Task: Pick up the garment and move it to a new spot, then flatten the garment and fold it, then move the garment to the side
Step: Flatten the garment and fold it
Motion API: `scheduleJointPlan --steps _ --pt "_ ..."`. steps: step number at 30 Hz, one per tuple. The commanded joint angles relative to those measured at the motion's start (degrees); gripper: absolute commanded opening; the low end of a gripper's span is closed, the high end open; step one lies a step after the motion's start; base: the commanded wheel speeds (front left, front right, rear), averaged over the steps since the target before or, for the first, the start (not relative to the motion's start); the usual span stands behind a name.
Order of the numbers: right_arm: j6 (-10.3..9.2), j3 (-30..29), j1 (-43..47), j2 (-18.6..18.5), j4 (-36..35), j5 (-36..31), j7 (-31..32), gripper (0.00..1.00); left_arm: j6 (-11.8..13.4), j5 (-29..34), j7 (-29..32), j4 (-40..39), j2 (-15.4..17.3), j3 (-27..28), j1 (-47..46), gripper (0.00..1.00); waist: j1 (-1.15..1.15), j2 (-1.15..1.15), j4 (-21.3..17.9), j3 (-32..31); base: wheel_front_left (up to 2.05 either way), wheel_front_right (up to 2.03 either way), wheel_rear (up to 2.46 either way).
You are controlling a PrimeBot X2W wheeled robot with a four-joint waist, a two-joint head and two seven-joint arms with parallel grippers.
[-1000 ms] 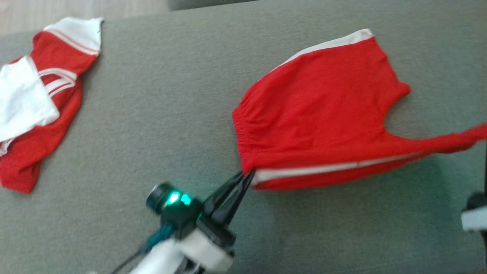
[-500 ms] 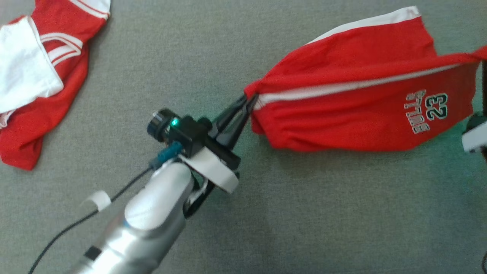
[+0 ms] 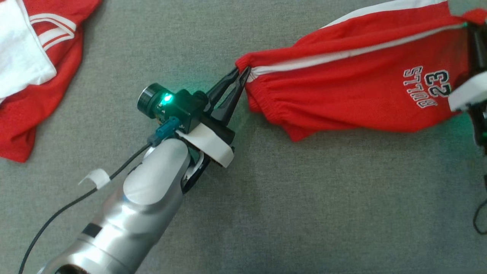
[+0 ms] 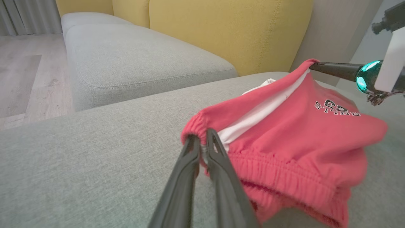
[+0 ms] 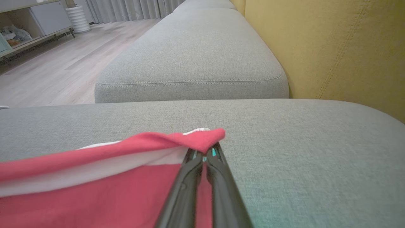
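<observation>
While 2 grippers are holding its opposite ends, garment (image 3: 342,95): 1 pair of red shorts, stretching sideways over the gray cushion (image 3: 304,213), mid part sagging; can't tell whether it is touching the cushion.
L gripper (image 3: 242,71): jaws are clamping the elastic waistband (image 4: 278,177) at its corner, fingers nearly together w/ cloth between.
R gripper (image 5: 205,151): jaws are pinching the opposite corner of the shorts, pressed together on a red fold.
Stripes: 2 white bands (image 3: 342,57) are running along the shorts' length, 1 at the upper fold and 1 at the far edge.
Print: 1 "BULLS 23" logo (image 3: 430,89), facing up near the R end.
Other clothing: 1 red-and-white top (image 3: 49,76) is lying crumpled at the far left of the head view, well apart from the shorts.
Backrest (image 5: 332,47): yellow, standing behind the gray seats in both wrist views.
Lamp: 1 green light (image 3: 166,99) is glowing on the L wrist cam.
</observation>
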Motion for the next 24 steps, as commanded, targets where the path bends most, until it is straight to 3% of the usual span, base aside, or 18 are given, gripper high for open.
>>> scheduleJointPlan --steps 1,4,5,6,7,15,20,24 --pt "-0.05 0.81 -0.86 -1.04 -0.94 0.19 -0.72 0.0 0.0 0.41 -0.61 -1.32 0.46 2.06 -2.01 0.15 -0.01 0.0 0.01 0.33 0.0 0.0 0.0" --pt "-0.05 2.0 -3.91 -0.38 2.71 -0.06 -2.2 0.0 -0.07 0.83 -0.65 -1.37 0.18 2.55 -2.74 0.29 -0.01 0.0 -0.05 1.01 0.0 0.0 0.0" --pt "-0.05 2.13 -4.83 -0.01 4.01 -0.16 -2.76 0.25 -0.09 1.0 -0.65 -1.52 0.11 2.76 -2.79 0.48 -0.01 0.0 -0.09 1.15 0.0 0.0 0.0" --pt "-0.05 2.2 -5.69 0.38 5.24 -0.36 -3.47 1.0 -0.11 1.24 -0.66 -1.65 0.06 3.0 -2.8 0.95 -0.01 0.0 -0.14 1.27 0.0 0.0 0.0" --pt "-0.05 2.21 -6.45 0.86 6.33 -0.58 -4.38 1.0 -0.12 1.51 -0.66 -1.79 0.03 3.35 -2.78 1.0 -0.01 0.0 -0.19 1.36 0.0 0.0 0.0" --pt "-0.05 5.08 -6.63 2.61 7.83 3.81 -11.75 1.0 2.6 4.98 -0.67 -5.36 -0.11 7.75 0.73 1.0 -0.01 0.0 -0.77 0.3 0.0 0.0 0.0" --pt "-0.05 6.21 -3.3 0.85 9.27 6.57 -12.35 1.0 7.08 8.26 -0.67 -12.29 -0.12 12.56 7.18 1.0 -0.01 0.0 -0.79 -1.34 0.0 0.0 0.0" --pt "-0.05 5.42 -1.62 -1.48 14.75 8.75 -10.18 1.0 11.85 12.32 -0.67 -21.2 -1.12 17.05 15.03 1.0 -0.01 0.0 1.24 -3.05 0.0 0.0 0.0"
